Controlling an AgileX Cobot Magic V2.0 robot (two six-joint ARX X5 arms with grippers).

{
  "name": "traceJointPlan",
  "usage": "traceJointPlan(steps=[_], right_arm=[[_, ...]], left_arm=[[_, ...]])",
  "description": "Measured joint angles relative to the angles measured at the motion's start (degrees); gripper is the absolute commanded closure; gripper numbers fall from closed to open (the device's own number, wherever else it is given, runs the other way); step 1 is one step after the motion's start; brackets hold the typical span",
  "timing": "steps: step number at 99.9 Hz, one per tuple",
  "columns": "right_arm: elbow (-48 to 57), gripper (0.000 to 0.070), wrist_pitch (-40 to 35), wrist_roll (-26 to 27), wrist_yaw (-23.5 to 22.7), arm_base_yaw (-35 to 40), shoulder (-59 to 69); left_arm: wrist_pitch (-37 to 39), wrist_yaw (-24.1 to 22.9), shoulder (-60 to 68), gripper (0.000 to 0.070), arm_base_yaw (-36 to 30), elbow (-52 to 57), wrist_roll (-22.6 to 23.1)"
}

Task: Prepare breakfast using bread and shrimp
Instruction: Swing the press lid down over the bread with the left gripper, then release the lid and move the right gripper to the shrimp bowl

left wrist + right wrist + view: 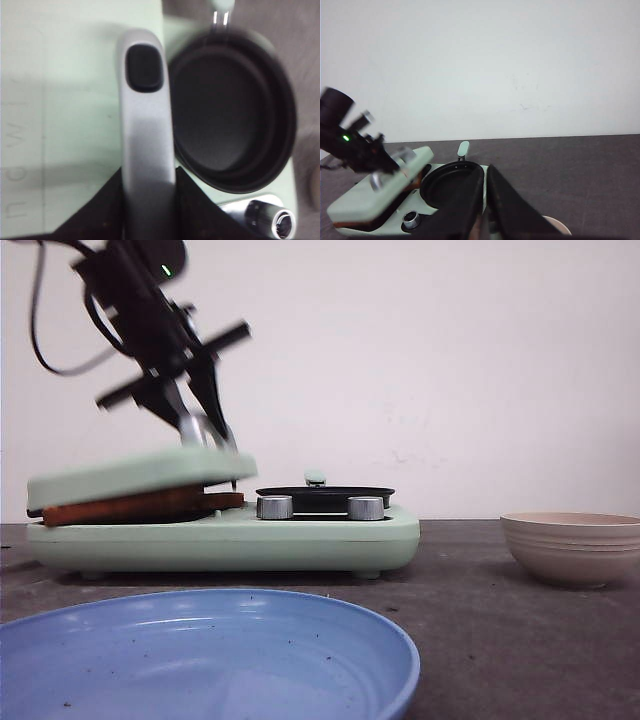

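My left gripper (pixel 205 430) is shut on the silver handle (pixel 147 145) of the pale green lid (pixel 140 475) of the breakfast maker (pixel 300 540). The lid is tilted and nearly down. A brown crust-coloured edge of the bread (pixel 130 506) shows between lid and base; it also shows in the right wrist view (pixel 420 178). No shrimp is in view. The black pan (pixel 230 110) beside the lid is empty. My right gripper (pixel 485 200) is shut and empty, held above the table in front of the maker, and it is out of the front view.
Two silver knobs (pixel 274 507) (pixel 366 508) sit on the maker's front. A blue plate (pixel 200 660) lies nearest the camera. A beige bowl (pixel 572 545) stands at the right, and its rim shows in the right wrist view (pixel 555 225). The pan's green handle (pixel 315 478) points to the far side.
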Motion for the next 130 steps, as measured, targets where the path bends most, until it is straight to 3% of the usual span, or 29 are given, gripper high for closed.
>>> traceJointPlan(steps=[13,19,24,39,55,63,78,87,98,106,117,130], right_arm=[[0.0,0.0699,-0.4,0.3,-0.1,0.0,0.0],[0.0,0.0699,-1.1,0.3,-0.2,0.0,0.0],[0.0,0.0699,-1.3,0.3,-0.2,0.0,0.0],[0.0,0.0699,-1.2,0.3,-0.2,0.0,0.0],[0.0,0.0699,-0.5,0.3,0.0,0.0,0.1],[0.0,0.0699,1.0,0.4,0.0,0.0,1.0],[0.0,0.0699,5.6,0.4,0.0,0.0,6.3],[0.0,0.0699,9.2,0.4,-0.1,0.0,10.8],[0.4,0.0699,13.0,1.0,-0.8,-0.4,17.3],[2.4,0.0699,13.1,1.6,-3.7,-2.1,23.1],[8.2,0.0699,10.0,1.7,-10.9,-6.8,32.5],[18.0,0.0699,0.7,1.3,-20.3,-15.5,44.0]], left_arm=[[0.3,-1.0,0.2,0.0229,0.3,0.5,1.6],[0.4,-1.0,0.3,0.0103,0.5,0.5,2.3],[-0.2,-1.1,0.3,0.0049,0.5,1.2,2.7],[-7.7,-1.3,0.9,0.0023,0.9,7.5,3.7],[-13.8,-1.3,-0.3,0.0054,1.2,18.0,4.5],[-13.8,-1.5,-4.2,0.0178,0.8,19.4,5.3],[-13.4,-3.1,-15.2,0.0529,-2.4,19.5,8.7],[-14.6,-3.5,-21.8,0.0632,-4.4,20.0,11.2],[-18.1,-4.2,-28.8,0.0640,-5.7,20.2,13.8],[-21.3,-5.6,-32.9,0.0648,-6.4,20.2,15.4],[-24.4,-7.1,-38.3,0.0648,-7.1,20.1,17.4],[-27.3,-9.9,-45.0,0.0648,-7.1,20.0,18.4]])
